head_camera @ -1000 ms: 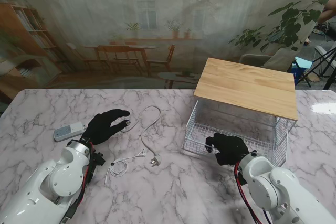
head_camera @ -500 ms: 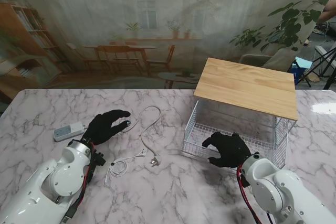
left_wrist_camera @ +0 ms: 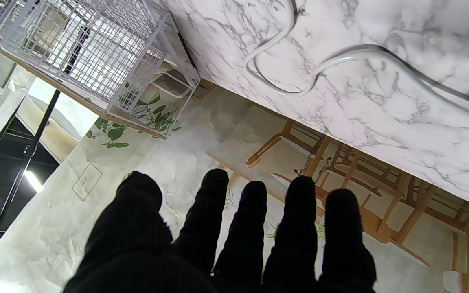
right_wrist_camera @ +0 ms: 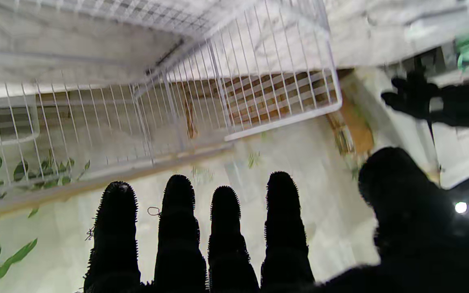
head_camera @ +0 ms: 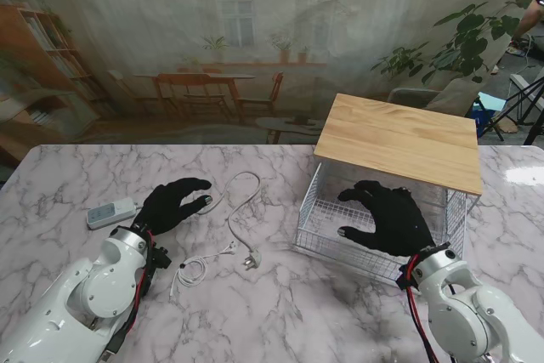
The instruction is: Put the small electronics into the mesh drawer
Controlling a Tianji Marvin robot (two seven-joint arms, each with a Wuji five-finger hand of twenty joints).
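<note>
The mesh drawer (head_camera: 374, 223) sits pulled out from under the wooden top (head_camera: 399, 140), so things can be dropped in from above. The right hand (head_camera: 389, 217) hovers over the drawer with its fingers (right_wrist_camera: 224, 228) spread, holding nothing. It may have just opened it. The left hand (head_camera: 172, 204) hovers over the desk (head_camera: 76, 176) to the left of the drawer, fingers spread and holding nothing too. The white cable (head_camera: 240, 210) lies between that hand and the drawer. The earphones (head_camera: 197, 267) lie left of the drawer, nearer to me. The power strip (head_camera: 111, 212) lies farthest left. The stand view and both wrist views show the drawer's inside, and I see nothing in it yet.
</note>
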